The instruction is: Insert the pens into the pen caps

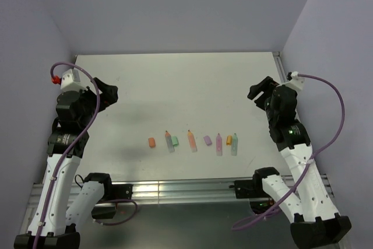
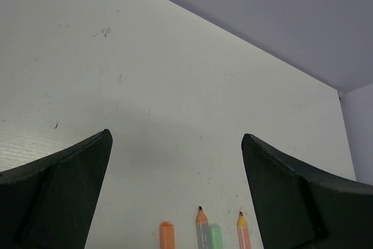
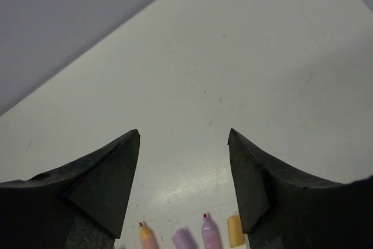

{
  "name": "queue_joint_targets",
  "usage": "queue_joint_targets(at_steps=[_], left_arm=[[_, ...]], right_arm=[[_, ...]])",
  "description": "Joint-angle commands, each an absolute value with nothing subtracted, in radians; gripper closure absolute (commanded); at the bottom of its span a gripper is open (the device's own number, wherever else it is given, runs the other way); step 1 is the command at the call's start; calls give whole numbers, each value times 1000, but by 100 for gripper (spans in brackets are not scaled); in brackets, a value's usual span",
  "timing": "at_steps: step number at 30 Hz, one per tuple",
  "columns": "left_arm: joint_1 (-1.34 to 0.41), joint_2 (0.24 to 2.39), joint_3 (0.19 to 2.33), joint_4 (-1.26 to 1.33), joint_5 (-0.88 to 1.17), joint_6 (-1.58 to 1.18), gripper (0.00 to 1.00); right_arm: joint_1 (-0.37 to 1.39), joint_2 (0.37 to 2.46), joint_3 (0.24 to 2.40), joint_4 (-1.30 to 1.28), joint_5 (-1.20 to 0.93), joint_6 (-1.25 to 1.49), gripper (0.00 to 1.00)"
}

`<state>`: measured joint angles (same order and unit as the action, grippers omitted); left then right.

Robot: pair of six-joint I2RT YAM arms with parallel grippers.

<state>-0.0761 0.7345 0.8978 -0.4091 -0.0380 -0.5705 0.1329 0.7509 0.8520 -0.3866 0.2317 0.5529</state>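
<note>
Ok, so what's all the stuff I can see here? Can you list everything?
pens: four, pale barrels; two orange-tipped, one pink, one green; in a row near the table's front
caps: four; two orange, one green, one purple; same row, among the pens
table: one, white, under everything
arms: two, white and black; left, right
left gripper: black, open, empty
right gripper: black, open, empty

White table [image 1: 175, 80], lilac walls [image 1: 175, 10], orange cap [image 1: 151, 142], mint-green cap [image 1: 175, 141], purple cap [image 1: 207, 140], pale pens [image 1: 192, 141] tipped orange, pink, green
</note>
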Motion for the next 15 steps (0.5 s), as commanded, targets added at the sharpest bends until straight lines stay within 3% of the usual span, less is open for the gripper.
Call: queue_joint_targets(at_steps=[1,4,9,11,15], left_arm=[[-71,724,900,-385,-9,-586,1],[-72,735,893,-368,27,-598,1],[-72,778,896,-354,83,-615,2],[-72,793,893,-345,116,-621,2],[-93,819,908,-360,98,-620,2]], right_arm=[[130,831,908,-560,267,620,32],[133,865,858,-607,178,685,45],[201,896,772,-652,172,773,48],[230,920,762,-675,178,817,54],[322,1026,799,-724,287,899,57]])
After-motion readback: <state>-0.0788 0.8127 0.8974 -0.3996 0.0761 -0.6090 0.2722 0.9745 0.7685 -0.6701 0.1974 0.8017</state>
